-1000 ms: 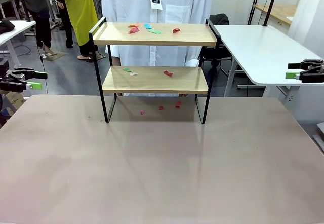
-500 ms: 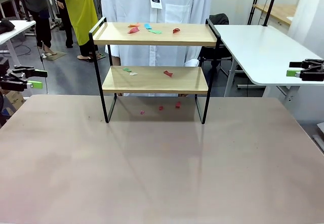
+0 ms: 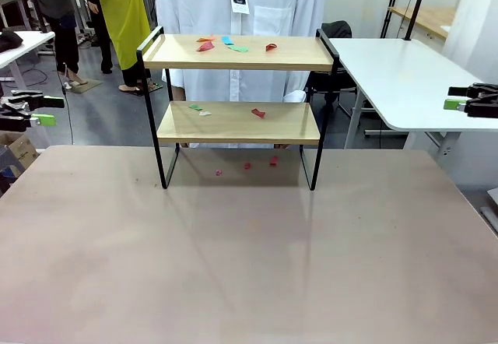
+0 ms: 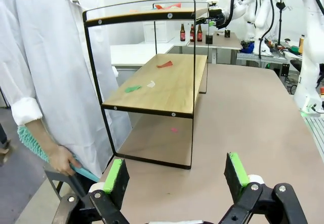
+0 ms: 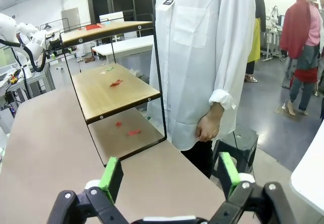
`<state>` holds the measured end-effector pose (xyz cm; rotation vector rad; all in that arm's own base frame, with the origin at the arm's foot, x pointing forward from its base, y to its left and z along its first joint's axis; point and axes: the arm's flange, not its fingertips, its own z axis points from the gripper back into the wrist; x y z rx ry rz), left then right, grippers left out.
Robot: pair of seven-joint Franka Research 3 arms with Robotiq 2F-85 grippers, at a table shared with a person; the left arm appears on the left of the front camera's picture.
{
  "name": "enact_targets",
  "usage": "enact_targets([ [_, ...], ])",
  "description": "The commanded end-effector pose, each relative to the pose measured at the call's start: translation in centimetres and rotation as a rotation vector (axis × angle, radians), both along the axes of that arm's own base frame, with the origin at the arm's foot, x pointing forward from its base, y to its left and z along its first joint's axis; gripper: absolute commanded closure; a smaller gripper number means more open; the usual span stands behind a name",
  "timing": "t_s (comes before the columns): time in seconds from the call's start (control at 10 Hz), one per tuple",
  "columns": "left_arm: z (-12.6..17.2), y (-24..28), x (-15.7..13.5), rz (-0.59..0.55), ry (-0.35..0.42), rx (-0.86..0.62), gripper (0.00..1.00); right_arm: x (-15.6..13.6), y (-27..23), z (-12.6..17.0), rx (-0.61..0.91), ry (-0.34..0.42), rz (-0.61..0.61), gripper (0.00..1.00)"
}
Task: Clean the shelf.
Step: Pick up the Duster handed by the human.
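A small two-tier wooden shelf (image 3: pixel 233 128) in a thin black frame stands at the far middle of the counter (image 3: pixel 249 266), just in front of a person (image 3: pixel 272 9) in a white coat. Coloured paper scraps (image 3: pixel 205 46) litter its top board; more lie on the lower board and on the counter beneath it. The left claw (image 3: pixel 40 109) hangs out past the counter's left side and the right claw (image 3: pixel 461 97) past its right side. Both are spread wide, empty, and well apart from the shelf. The person's hand (image 4: pixel 62 159) holds a teal brush (image 4: pixel 29 142). Cleaning looks not yet begun. A good approach enters through the open front, between the side rails, and clears the top board first, so falling scraps never land on a cleared board.
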<state>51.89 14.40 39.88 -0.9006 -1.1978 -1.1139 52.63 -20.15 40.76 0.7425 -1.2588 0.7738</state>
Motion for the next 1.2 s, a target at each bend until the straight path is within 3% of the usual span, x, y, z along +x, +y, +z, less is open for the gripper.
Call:
enact_targets([
  [0.0,0.15,-0.10,-0.47,0.009,-0.043,-0.029,0.00,0.09,0.23,0.39,0.017,-0.054,-0.007,0.00],
  [0.3,0.25,0.06,-0.04,0.005,-0.007,-0.008,0.00,0.01,0.00,0.13,0.006,-0.007,-0.001,0.00],
  [1.1,0.25,0.06,-0.04,0.005,-0.007,-0.008,0.00,0.01,0.00,0.13,0.006,-0.007,-0.001,0.00],
])
